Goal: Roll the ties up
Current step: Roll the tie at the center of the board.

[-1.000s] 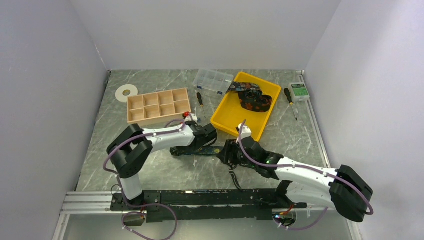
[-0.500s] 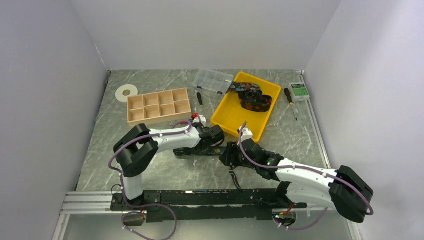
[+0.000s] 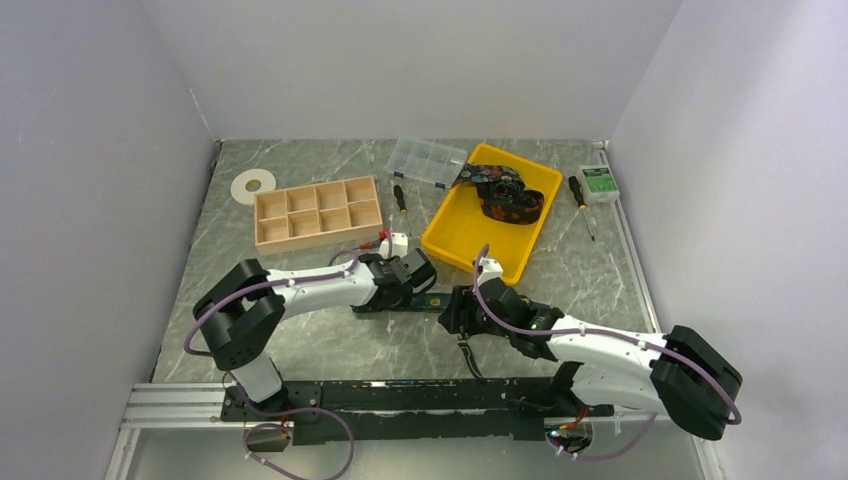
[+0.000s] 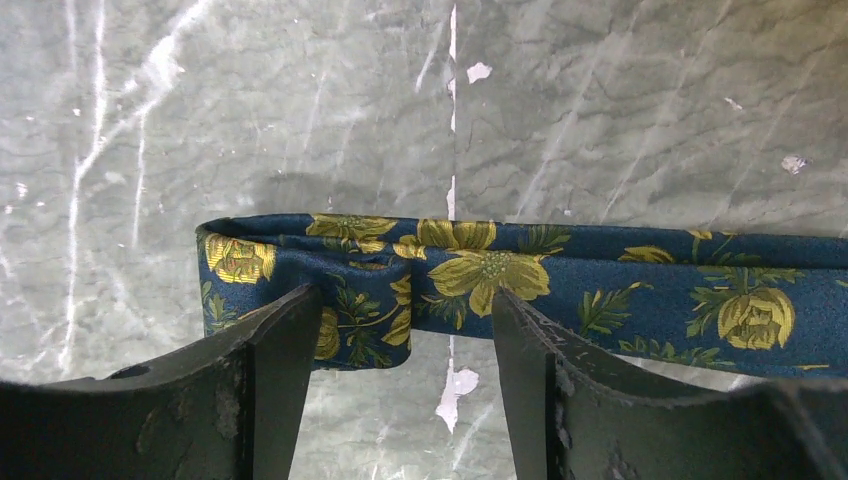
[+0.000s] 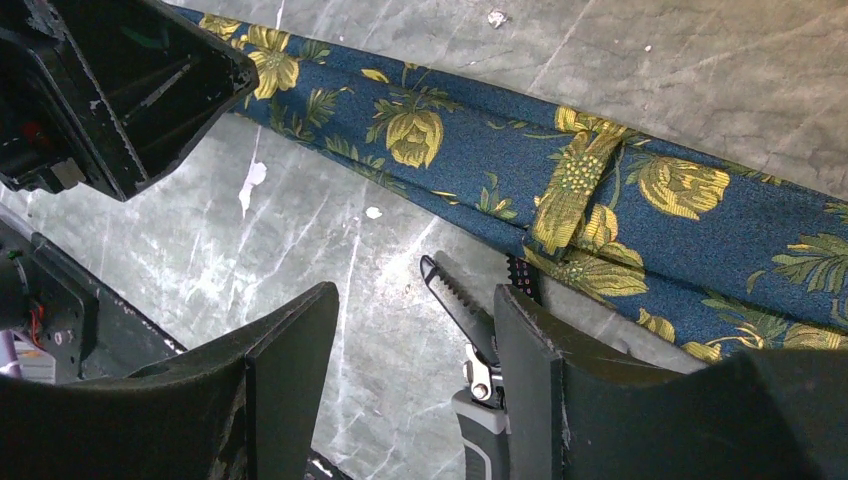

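A grey-green marbled table (image 3: 590, 275) fills the scene. In the left wrist view a blue tie (image 4: 600, 285) with yellow flowers crosses the middle of the frame, its left end folded back on itself. The left gripper (image 4: 405, 300) has its fingers spread wide, and the folded end lies between their tips at lower centre. In the right wrist view the tie runs from upper left to the right edge, just beyond the parted fingers of the right gripper (image 5: 415, 300), with pliers (image 5: 465, 310) between them. A second tie (image 3: 505, 195) lies bunched in the yellow tray (image 3: 450, 240), upper centre of the top view.

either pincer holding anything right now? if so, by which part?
Nothing is held. The left pincer is open over the folded end of the tie. The right pincer is open over the pliers beside the tie.
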`<act>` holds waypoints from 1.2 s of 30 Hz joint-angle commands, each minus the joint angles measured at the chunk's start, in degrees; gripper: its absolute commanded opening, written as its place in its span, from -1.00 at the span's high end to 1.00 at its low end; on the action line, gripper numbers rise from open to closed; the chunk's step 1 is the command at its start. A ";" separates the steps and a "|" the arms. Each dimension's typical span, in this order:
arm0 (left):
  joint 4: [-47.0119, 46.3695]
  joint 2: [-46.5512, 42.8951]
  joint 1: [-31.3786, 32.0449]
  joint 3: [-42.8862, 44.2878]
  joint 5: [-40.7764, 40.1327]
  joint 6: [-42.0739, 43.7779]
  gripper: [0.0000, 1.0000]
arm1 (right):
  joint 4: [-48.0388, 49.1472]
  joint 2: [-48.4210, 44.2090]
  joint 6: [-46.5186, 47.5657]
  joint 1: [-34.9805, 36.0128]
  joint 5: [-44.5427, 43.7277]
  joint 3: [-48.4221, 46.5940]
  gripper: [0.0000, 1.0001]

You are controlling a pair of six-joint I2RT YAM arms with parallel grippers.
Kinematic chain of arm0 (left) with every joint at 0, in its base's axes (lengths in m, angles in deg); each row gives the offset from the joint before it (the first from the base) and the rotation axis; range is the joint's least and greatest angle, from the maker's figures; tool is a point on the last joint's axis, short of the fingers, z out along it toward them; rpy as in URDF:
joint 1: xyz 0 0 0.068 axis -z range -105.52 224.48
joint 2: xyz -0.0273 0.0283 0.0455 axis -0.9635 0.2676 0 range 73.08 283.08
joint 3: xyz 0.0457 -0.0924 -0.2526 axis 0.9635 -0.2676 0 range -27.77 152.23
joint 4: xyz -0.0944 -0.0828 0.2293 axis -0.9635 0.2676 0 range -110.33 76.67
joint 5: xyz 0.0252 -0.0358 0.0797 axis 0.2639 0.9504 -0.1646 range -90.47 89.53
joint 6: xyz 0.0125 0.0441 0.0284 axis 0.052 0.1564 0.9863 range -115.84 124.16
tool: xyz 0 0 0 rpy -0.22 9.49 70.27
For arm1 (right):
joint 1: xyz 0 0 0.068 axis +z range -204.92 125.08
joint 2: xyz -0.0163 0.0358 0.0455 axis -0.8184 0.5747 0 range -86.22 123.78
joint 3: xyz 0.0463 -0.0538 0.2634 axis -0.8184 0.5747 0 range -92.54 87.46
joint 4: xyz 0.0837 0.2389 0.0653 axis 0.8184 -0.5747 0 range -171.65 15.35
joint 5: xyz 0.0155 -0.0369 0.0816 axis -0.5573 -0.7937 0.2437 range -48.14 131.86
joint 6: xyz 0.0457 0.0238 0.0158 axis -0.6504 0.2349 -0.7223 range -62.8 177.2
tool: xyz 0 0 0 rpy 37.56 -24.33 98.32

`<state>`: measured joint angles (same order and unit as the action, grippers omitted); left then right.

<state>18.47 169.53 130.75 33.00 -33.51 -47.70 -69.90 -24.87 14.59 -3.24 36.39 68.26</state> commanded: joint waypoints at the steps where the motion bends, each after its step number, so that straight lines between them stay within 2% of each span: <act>1: -10.62 -3.69 -2.27 -5.27 7.52 2.63 -0.37 | 3.33 0.73 0.38 -0.02 1.07 -1.93 -0.27; 8: -12.53 -7.17 -4.01 -7.94 9.40 3.92 -0.40 | 2.48 1.86 0.57 -0.01 1.08 -3.78 -0.27; 16: -10.14 -17.79 -5.28 -10.17 9.34 4.50 -0.48 | 3.58 5.16 0.64 0.00 4.20 -7.93 -0.33; 25: -6.88 -32.04 -7.40 -15.31 8.07 3.91 -0.54 | 7.72 14.10 -1.58 0.07 10.68 -14.98 -0.34; 28: -10.61 -39.22 -12.95 -20.81 11.92 5.25 -0.60 | 8.11 18.83 -2.74 0.04 12.55 -19.24 -0.33; 32: -19.73 -47.66 -27.30 -29.11 28.89 6.20 -0.62 | 6.72 27.00 -3.59 0.09 13.64 -27.30 -0.31; 34: -23.09 -49.38 -33.56 -31.76 34.07 5.77 -0.62 | 5.31 30.75 -3.44 0.04 13.65 -30.75 -0.30; 36: -25.79 -49.22 -37.01 -33.60 37.86 4.23 -0.62 | 4.42 33.97 -3.06 0.01 13.75 -33.64 -0.28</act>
<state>1.73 120.90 99.82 2.18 -9.08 -42.61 -65.18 4.79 11.92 -3.24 48.69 40.26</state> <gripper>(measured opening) 0.810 0.650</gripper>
